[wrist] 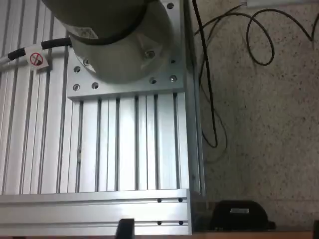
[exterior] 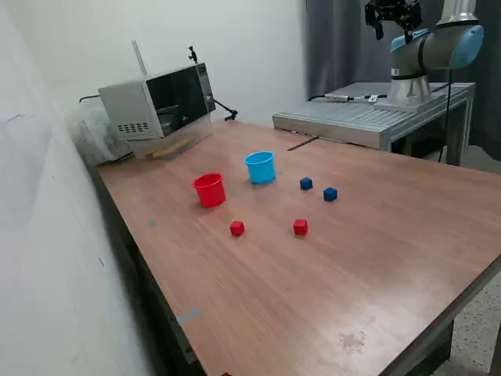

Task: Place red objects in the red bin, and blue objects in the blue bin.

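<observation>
In the exterior view, a red cup-shaped bin (exterior: 209,189) and a light blue bin (exterior: 260,167) stand side by side on the wooden table (exterior: 376,258). Two dark blue cubes (exterior: 305,183) (exterior: 329,193) lie to the exterior view's right of the blue bin. Two red cubes (exterior: 236,228) (exterior: 300,226) lie nearer the camera than the bins. My gripper (exterior: 391,30) hangs high above the arm's base, far from all of them, open and empty. In the wrist view the arm's base and the floor show, and none of the cubes or bins.
A microwave (exterior: 160,100) stands at the table's far corner by the wall. The arm's base (exterior: 411,82) sits on a ribbed aluminium plate (wrist: 124,149) beside the table. Cables (wrist: 209,74) and a black box (wrist: 238,215) lie on the floor.
</observation>
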Tool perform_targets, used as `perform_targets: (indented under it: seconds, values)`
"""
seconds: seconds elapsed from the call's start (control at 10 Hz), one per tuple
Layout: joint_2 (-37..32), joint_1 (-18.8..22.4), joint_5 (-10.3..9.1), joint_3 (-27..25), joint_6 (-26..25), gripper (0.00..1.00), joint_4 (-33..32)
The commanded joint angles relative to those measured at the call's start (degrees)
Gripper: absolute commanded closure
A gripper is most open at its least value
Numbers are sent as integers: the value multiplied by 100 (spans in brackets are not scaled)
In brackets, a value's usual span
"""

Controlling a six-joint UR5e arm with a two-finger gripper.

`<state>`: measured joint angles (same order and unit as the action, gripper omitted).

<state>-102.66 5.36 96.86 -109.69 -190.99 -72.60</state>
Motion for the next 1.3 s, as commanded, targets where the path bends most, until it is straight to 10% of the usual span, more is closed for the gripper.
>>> perform_targets:
  seconds: [0.0, 1.2]
  values:
    - [0, 0, 0, 0, 9, 0, 0]
    - [149, -18, 0, 879, -18, 0, -654]
